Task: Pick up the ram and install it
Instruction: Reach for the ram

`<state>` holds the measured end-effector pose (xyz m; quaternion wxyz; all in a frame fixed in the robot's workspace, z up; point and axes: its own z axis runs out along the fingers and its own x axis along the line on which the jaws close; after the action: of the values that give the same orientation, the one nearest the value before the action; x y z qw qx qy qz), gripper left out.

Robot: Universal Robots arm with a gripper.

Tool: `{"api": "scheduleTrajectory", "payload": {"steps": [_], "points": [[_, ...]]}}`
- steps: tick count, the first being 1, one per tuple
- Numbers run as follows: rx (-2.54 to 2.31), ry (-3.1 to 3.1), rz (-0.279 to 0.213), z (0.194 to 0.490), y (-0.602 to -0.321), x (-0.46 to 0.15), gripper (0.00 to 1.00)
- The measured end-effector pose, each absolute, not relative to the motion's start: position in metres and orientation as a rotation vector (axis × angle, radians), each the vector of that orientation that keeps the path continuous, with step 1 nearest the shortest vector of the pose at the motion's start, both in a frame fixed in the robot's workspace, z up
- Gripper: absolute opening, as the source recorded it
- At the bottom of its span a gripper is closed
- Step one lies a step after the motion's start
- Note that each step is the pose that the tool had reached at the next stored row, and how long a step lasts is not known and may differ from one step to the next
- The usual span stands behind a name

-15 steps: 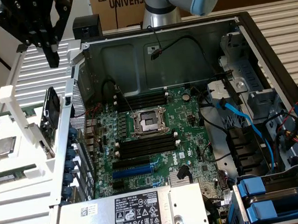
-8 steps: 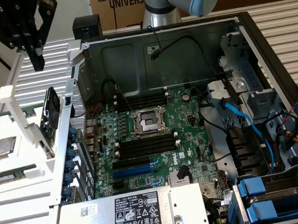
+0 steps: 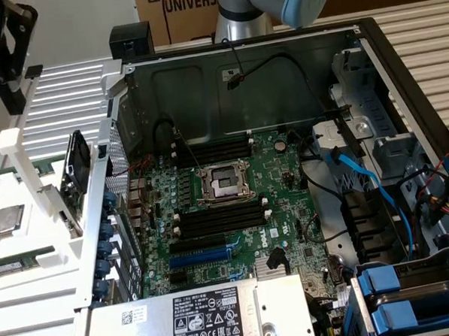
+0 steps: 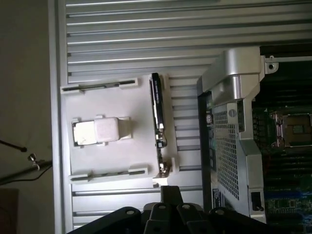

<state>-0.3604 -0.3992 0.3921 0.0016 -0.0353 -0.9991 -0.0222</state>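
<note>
The ram (image 3: pixel 16 263), a long narrow green stick, stands on its long edge in a slot of the white holder (image 3: pixel 43 298) on the exterior view's left, beside the open computer case. My gripper (image 3: pixel 11 92) hangs high above the holder's far end, well away from the ram, shut with nothing in it. In the wrist view my gripper (image 4: pixel 170 195) shows as closed black fingers looking down on the holder (image 4: pixel 112 151). The motherboard (image 3: pixel 234 213) lies in the case, with black memory slots (image 3: pixel 220 219) on both sides of the processor socket (image 3: pixel 224 183).
A square silver processor chip (image 3: pixel 6 219) sits in the holder beyond the ram. A black flat part (image 3: pixel 74 172) stands on edge by the case wall (image 3: pixel 109 189). Cables (image 3: pixel 376 183), blue drive caddies (image 3: pixel 412 294) and a power supply (image 3: pixel 202 316) crowd the case. A cardboard box (image 3: pixel 178 8) is behind.
</note>
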Motion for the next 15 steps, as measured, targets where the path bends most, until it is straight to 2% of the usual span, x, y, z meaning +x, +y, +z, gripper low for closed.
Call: {"api": "scheduleTrajectory", "payload": {"steps": [15], "points": [[-0.074, -3.138, -0.064, 0.392, -0.394, -0.423, 0.11]]}}
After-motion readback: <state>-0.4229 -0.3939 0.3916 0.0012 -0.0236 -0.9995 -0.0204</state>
